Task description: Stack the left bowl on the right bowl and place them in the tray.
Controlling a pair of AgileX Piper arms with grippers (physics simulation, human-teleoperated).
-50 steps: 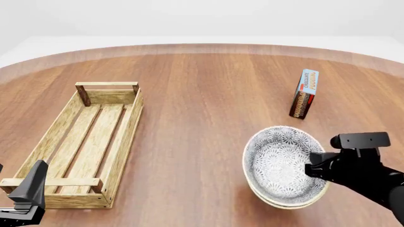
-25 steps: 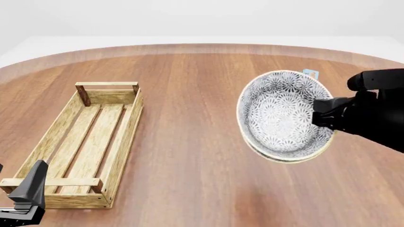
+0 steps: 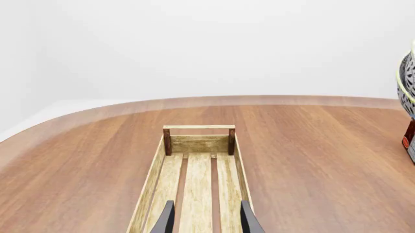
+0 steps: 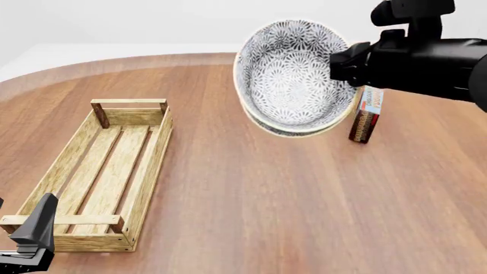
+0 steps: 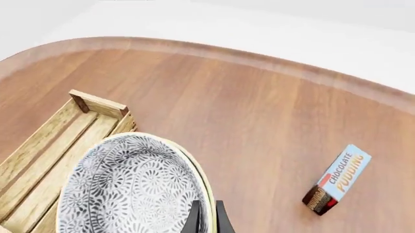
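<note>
Two stacked bowls (image 4: 293, 77), grey-patterned inside with pale rims, hang high above the table, nested one in the other. My right gripper (image 4: 344, 65) is shut on their right rim; the right wrist view shows the fingers (image 5: 206, 218) pinching the rim of the bowls (image 5: 129, 189). The tray (image 4: 102, 171), a long light-wood crate, lies empty at the table's left; it also shows in the left wrist view (image 3: 198, 170) and the right wrist view (image 5: 45, 155). My left gripper (image 4: 31, 234) is open and empty at the tray's near end, fingers (image 3: 165, 221) apart.
A chocolate pudding box (image 4: 368, 117) stands on the table at the right, behind and below the raised bowls; it also shows in the right wrist view (image 5: 337, 179). The wooden table (image 4: 251, 217) curves away at the back edge.
My right gripper has lifted the stacked bowls off the table and carried them up and to the left. The left arm has not moved.
</note>
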